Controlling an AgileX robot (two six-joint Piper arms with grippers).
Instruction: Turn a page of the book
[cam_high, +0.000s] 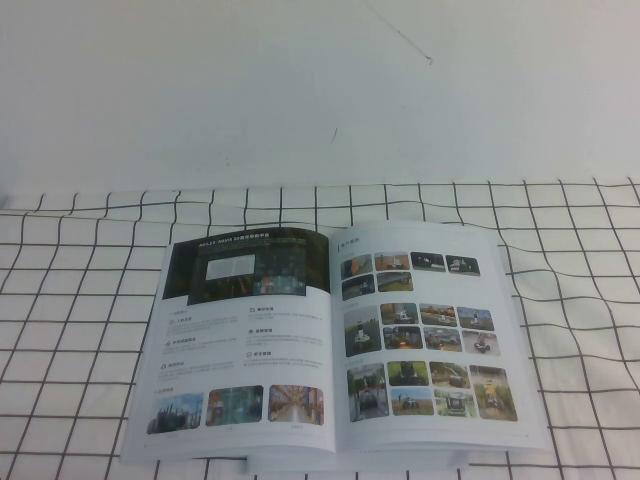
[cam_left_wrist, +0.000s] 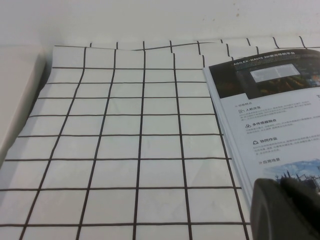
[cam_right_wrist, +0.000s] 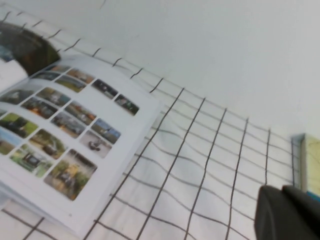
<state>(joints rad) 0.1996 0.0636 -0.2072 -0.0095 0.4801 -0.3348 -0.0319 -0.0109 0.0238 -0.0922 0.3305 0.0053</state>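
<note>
The book lies open and flat on the checked cloth in the high view. The page lies flat as the book's left leaf, its dark banner and small photos facing up. It also shows in the left wrist view. The right leaf carries a full grid of colour photos and also shows in the right wrist view. My left gripper is shut and empty, short of the page's near edge. My right gripper is shut and empty, over the cloth to the right of the book. Neither arm shows in the high view.
A white cloth with a black grid covers the table. A plain white wall stands behind it. The cloth's left edge meets a bare white surface. A yellowish object with a blue edge stands at the far right.
</note>
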